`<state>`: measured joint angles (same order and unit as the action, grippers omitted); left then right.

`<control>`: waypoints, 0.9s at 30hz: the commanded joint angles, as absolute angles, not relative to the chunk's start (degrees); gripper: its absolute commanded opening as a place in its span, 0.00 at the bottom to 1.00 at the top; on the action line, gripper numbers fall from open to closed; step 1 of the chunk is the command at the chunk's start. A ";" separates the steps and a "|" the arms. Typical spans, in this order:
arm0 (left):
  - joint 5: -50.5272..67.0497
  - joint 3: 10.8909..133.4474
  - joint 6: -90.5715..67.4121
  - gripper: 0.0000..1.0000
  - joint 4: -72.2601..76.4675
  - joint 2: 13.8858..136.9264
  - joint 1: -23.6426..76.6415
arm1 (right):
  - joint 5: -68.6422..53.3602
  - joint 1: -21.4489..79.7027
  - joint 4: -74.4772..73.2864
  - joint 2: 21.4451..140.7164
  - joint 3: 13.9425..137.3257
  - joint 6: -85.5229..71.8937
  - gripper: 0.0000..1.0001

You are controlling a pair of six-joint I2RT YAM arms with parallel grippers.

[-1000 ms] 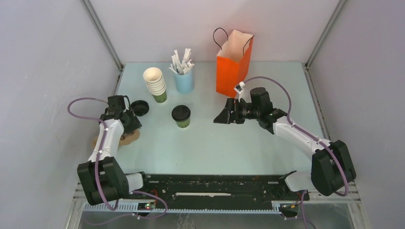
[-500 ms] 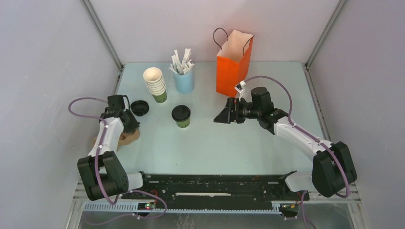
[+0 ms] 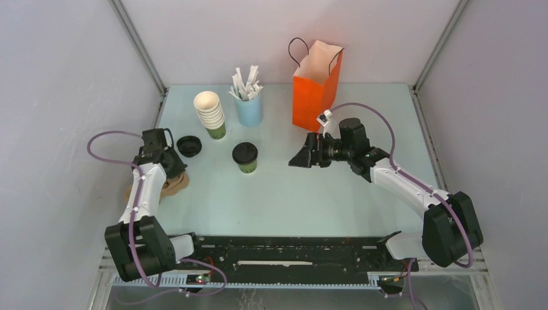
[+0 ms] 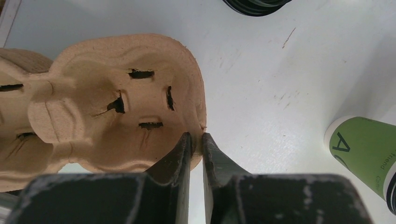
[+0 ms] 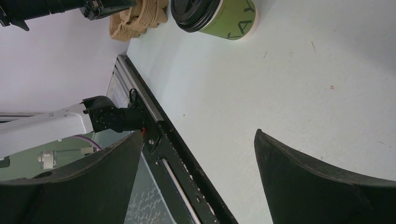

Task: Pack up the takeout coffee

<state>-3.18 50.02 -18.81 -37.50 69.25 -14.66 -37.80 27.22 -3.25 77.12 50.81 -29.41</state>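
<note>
The takeout coffee (image 3: 245, 157), a green cup with a black lid, stands mid-table. It also shows in the right wrist view (image 5: 219, 16) and at the right edge of the left wrist view (image 4: 369, 151). My left gripper (image 3: 174, 174) (image 4: 196, 136) is at the table's left edge. Its jaws pinch the rim of a brown pulp cup carrier (image 4: 116, 93) (image 3: 176, 186). To the right of the coffee, my right gripper (image 3: 298, 158) (image 5: 198, 132) hangs wide open, apart from the cup and holding nothing.
An orange paper bag (image 3: 316, 87) stands open at the back, behind the right gripper. A stack of cream-and-green cups (image 3: 210, 115) and a light blue cup of white sticks (image 3: 249, 106) stand at the back left. A loose black lid (image 3: 189, 146) lies near the left gripper.
My left gripper's jaws have closed onto the carrier's rim, and the left arm has shifted slightly. The right arm and the coffee have stayed put.
</note>
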 commanded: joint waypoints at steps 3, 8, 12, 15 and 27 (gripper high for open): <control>-5.77 49.14 -17.75 0.10 -38.32 65.30 -14.80 | -37.88 27.86 -2.02 76.00 50.98 -27.71 0.98; -11.09 51.15 -18.71 0.00 -43.31 61.77 -14.77 | -37.88 27.96 -2.05 76.19 50.98 -27.82 0.98; -14.09 53.09 -19.41 0.00 -46.04 56.36 -14.76 | -38.10 28.02 -1.94 76.67 50.98 -28.04 0.98; -14.37 53.20 -20.08 0.00 -45.84 53.70 -14.55 | -38.19 28.04 -1.75 77.04 50.98 -28.10 0.98; -36.12 63.08 -25.14 0.00 -57.46 67.70 2.46 | -38.79 27.78 -0.97 78.12 50.98 -28.41 0.97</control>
